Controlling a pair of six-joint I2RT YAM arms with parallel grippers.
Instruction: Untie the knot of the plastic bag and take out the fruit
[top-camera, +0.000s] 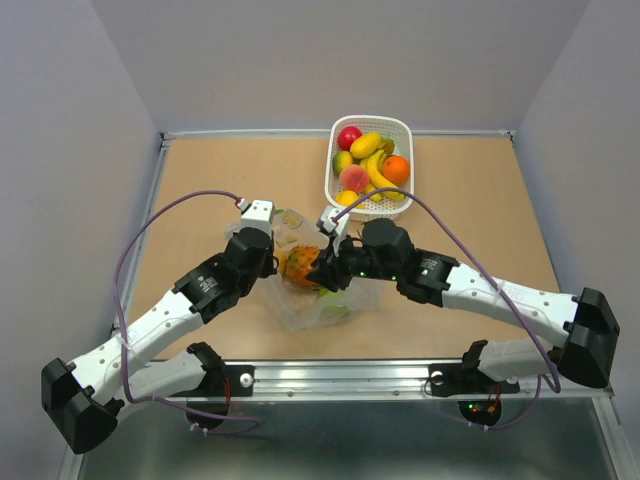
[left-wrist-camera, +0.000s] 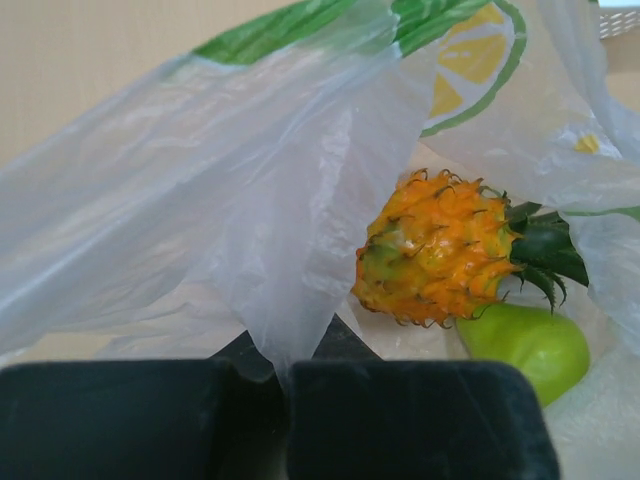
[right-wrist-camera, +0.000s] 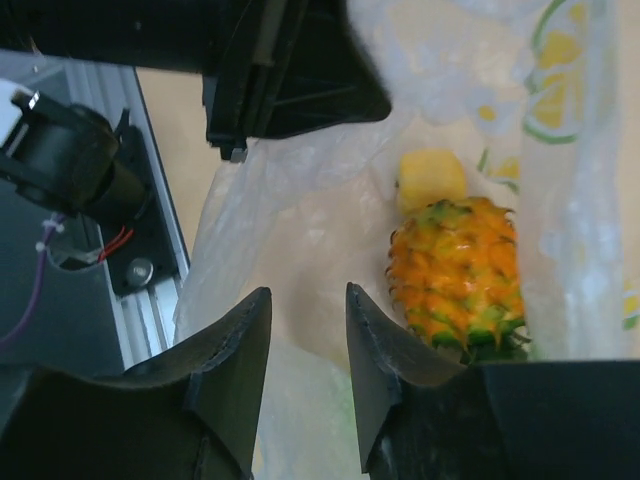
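Wooden table, bag at its centre. Left gripper is clamped on bag film; pineapple lies inside, just beyond. Right gripper (jaws narrowly parted, holding nothing) hovers beside the pineapple.

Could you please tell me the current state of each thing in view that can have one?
plastic bag: mouth open, film held up
left gripper: shut on the plastic bag
right gripper: jaws apart above the bag, nothing clearly held
pineapple: on its side in the bag
green fruit: lying beside the pineapple
white basket: upright, holding fruit
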